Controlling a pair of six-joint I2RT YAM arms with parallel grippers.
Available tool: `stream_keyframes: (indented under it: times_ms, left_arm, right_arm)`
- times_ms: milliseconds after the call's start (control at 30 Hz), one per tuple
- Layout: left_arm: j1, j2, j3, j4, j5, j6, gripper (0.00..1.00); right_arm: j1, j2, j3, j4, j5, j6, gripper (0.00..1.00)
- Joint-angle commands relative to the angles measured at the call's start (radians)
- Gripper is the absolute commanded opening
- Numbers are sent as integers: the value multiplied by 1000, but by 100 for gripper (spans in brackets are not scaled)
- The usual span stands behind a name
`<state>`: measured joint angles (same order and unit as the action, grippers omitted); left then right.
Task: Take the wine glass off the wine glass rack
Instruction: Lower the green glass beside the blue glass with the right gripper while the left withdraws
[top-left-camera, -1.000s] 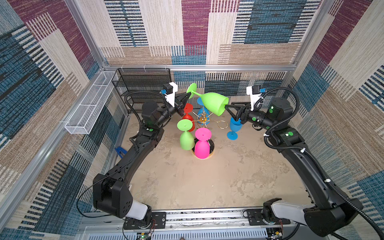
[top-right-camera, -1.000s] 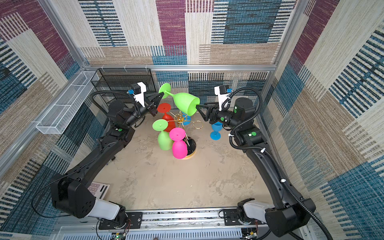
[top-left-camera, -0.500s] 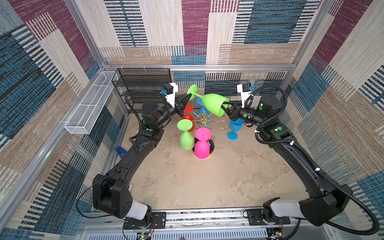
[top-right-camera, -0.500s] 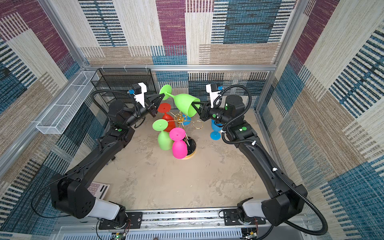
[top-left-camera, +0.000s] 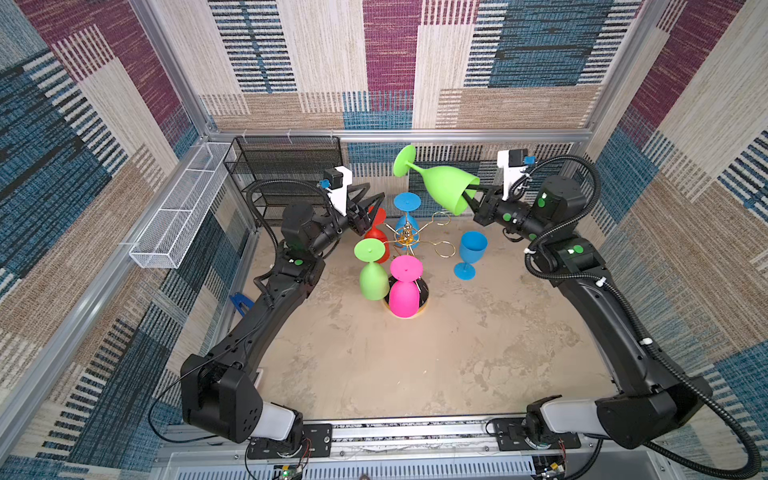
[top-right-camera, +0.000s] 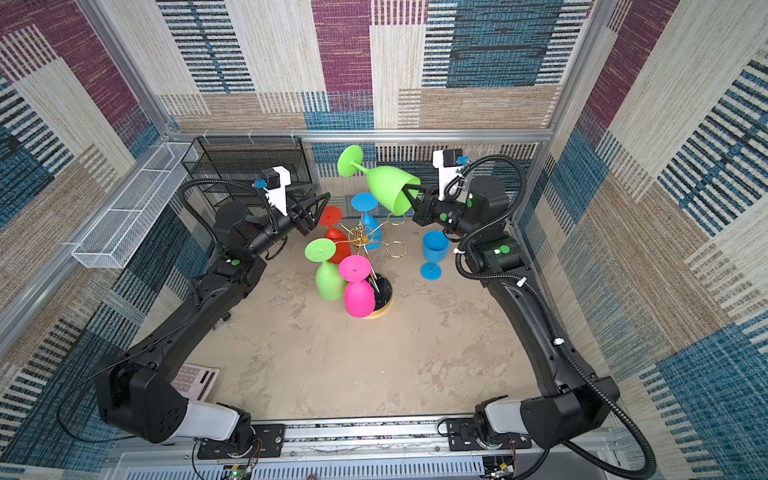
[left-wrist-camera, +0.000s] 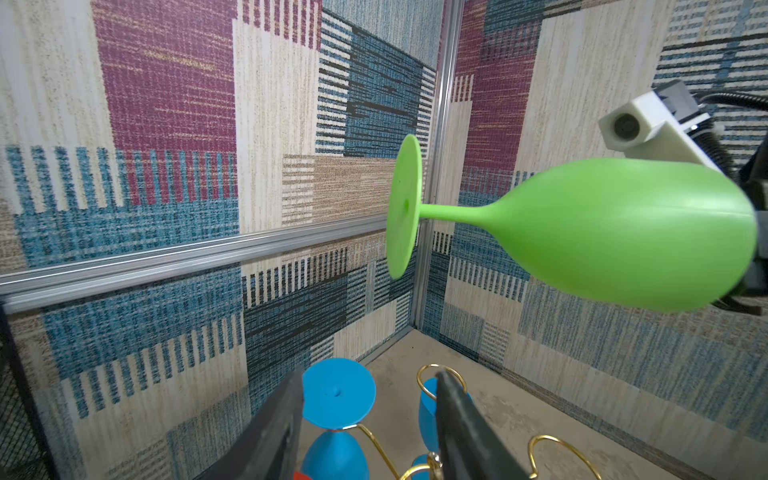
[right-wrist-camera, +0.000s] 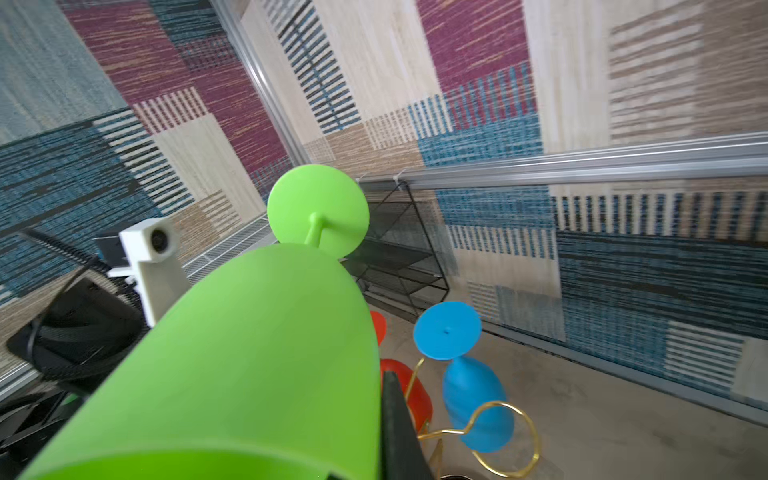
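The right hand (top-left-camera: 471, 195) is closed on the rim of the green glass (top-left-camera: 446, 187). The glass lies on its side in the air, foot pointing away from the hand, clear above the rack (top-left-camera: 405, 241). One finger (right-wrist-camera: 397, 432) presses the outside of the bowl. The other is probably inside it, though the bowl hides it. The left hand (top-left-camera: 376, 194) is open and empty, out past the glass's foot and lower, near the red glass (top-left-camera: 376, 245) hanging on the rack.

The step now, as I judge it, is setting the glass down. A pinch on the rim of a smooth bowl resists twisting poorly, so the wrist should turn slowly until the foot points down. Aim for bare table (top-left-camera: 415, 353), away from the blue glass (top-left-camera: 471, 249) standing just below the hand. Let go only once the foot sits flat. The open left hand should avoid the rack's wire rings.
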<state>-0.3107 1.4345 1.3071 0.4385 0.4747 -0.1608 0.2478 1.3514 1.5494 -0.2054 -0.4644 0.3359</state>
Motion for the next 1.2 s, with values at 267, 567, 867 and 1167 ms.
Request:
stream_keyframes:
  times_ms: [267,567,867,1167]
  left_arm:
    - [145,-108,-35,-201,-101,-49,66]
    - [281,-182,-193,-189,-51,-59,69]
    - [321,-212,-285,-182,-126,-71,69]
    - [343,-221,-302,-250,-87,-40,78]
  right_arm:
    - [-145,46,219,-514,490,-245,0]
    - [-220,84,265,-757,648,-294,0]
    - [-246,204,251,-879,689,-310,0]
    - [-270,295,196,-888,652,-316,0]
